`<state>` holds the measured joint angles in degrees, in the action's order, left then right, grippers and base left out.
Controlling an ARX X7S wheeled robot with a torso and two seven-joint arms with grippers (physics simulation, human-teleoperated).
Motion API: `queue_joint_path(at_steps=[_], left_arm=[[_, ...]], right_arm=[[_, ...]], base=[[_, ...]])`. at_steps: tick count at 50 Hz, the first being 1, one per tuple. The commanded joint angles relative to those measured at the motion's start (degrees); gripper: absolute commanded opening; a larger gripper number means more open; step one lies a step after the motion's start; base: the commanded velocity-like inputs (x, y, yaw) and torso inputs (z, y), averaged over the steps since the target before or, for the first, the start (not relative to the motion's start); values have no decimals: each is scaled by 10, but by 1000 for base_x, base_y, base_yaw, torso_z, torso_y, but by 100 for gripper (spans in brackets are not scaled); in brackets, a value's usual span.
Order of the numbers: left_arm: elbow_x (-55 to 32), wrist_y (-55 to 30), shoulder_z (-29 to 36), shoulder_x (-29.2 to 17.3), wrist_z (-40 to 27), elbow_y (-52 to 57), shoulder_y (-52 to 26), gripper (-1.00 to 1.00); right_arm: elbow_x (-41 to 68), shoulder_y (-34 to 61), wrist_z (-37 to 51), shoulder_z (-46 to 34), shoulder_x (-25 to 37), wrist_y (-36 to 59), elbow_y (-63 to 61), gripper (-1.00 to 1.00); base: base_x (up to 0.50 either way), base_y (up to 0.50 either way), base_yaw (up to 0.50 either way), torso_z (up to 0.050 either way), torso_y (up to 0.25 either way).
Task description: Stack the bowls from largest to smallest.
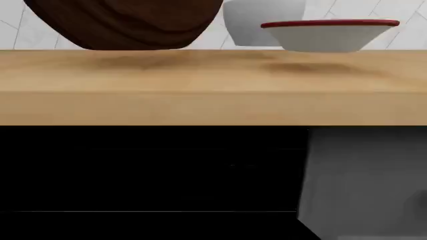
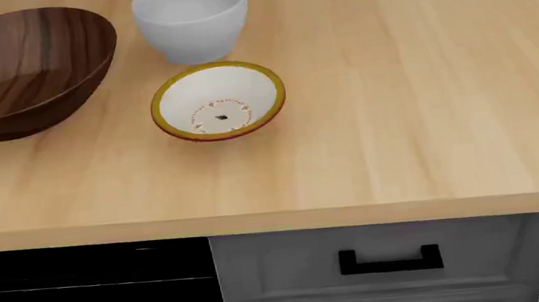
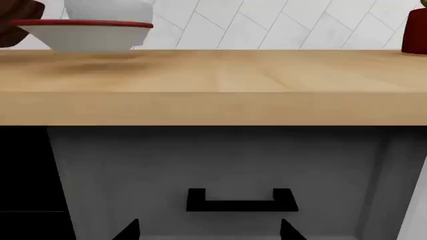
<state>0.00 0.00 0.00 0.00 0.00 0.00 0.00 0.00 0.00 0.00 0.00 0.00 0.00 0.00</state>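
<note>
- Dark brown wood grain covers the large bowl [image 2: 19, 71], the biggest of the three; it sits at the far left of the wooden counter [image 2: 424, 106] in the head view, cut off by the picture's edge, with streaked lighter and darker bands running across its inside.
- Just beside it, farther back, stands the deep white bowl [image 2: 191, 21], plain and tall-walled, with no marking on it.
- Nearer the counter's front edge sits the small shallow bowl [image 2: 218, 101], white inside with a yellow-brown rim, a ring of small dots around its centre and a dark speck in the middle. From the wrist views its rim reads red and its outer wall pale.
- Count: three bowls, one of each kind, all upright, none stacked. The small one lies close to the deep white one; whether they touch cannot be told. The brown one stands apart from both.
- Below the counter the head view shows one grey drawer front [image 2: 388, 251] with one black handle [image 2: 391, 260], and a black panel [image 2: 85, 295] to its left.
- White tiles in a herringbone pattern [image 3: 280, 25] back the counter in the right wrist view, where a dark red object [image 3: 415, 32] stands at the far end, too cropped to identify.
- The right gripper's fingertips show at the bottom edge of its wrist view, set apart; the left gripper appears in no view, so how its jaws stand cannot be told.
</note>
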Motion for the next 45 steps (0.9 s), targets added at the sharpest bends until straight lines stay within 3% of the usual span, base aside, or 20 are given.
queue_joint_path(at_steps=[1,14,15,16,32,37,40,42,45], left_arm=[[-10,3,11,-10,-11,-4,-1,100],[-18,-9,39,-31,-39,7,1,100],[-86,62,155,-120,-148,-5,-31,100],[7,-7,11,-6,-10,8,3,100],[-37,-40,29,-31,-44,25,1,100],[-57,-220,22,-58,-49,210,8,100],[-98,-311,-4,-64,-49,315,-15,100],[-103,-423,-2,-80,-65,407,-39,100],[-100,-517,15,-101,-76,483,-63,100]], right_arm=[[8,1,11,-11,8,-4,5,100],[55,7,34,-23,28,7,3,100],[248,51,256,-244,199,-141,45,100],[30,6,7,4,4,10,1,100],[46,11,47,-37,36,72,-41,100],[51,24,68,-27,56,215,-187,100],[60,47,77,-18,69,320,-298,100],[57,54,84,-16,82,381,-383,100],[68,62,88,-7,87,443,-445,100]], base=[[0,0,0,0,0],[0,0,0,0,0],[0,0,-7,0,0],[0,0,0,0,0],[0,0,0,0,0],[0,0,0,0,0],[0,0,0,0,0],[0,0,0,0,0],[0,0,0,0,0]])
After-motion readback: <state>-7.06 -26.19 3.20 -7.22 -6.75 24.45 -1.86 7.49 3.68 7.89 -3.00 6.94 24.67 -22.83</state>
